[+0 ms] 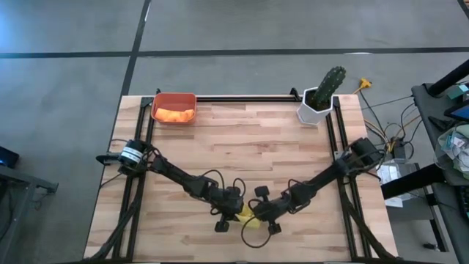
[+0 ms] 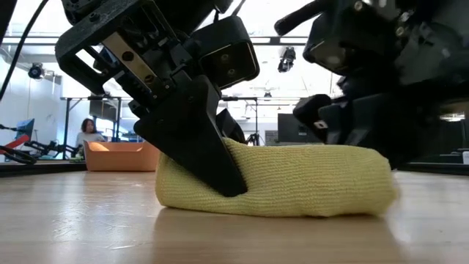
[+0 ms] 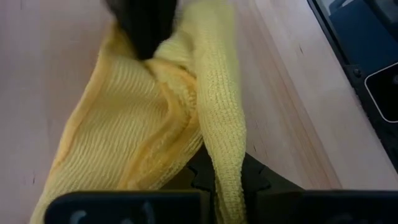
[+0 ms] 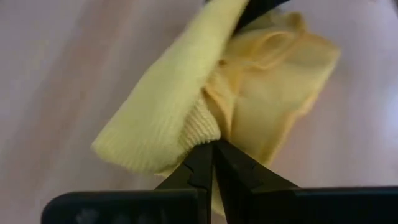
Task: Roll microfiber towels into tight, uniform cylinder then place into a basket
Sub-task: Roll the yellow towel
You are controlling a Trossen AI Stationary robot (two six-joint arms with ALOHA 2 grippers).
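Observation:
The yellow towel (image 1: 250,218) lies as a loose roll on the table near the front edge, its underside on the wood (image 2: 293,180). My left gripper (image 1: 229,217) is at its left end and my right gripper (image 1: 267,218) at its right end, and both are shut on it. The red-orange basket (image 1: 174,99) stands at the far left, with the orange towel (image 1: 176,114) lying in it. My left gripper pinches a thin bit of the yellow towel (image 3: 225,155) between its two fingers. The fingers slant down from the table's left (image 2: 198,139), and the towel's left end rests on the table. My right gripper pinches the towel's right end (image 4: 200,129) at its fingertips (image 4: 202,163), coming from the table's right. How many layers it has cannot be told. The roll lies on the table in front of the fingers.
A white pot with a green cactus (image 1: 322,95) stands at the far right. Black rails run along the table's far edge (image 1: 242,97) and both sides. Bare wood lies between the towel and the basket.

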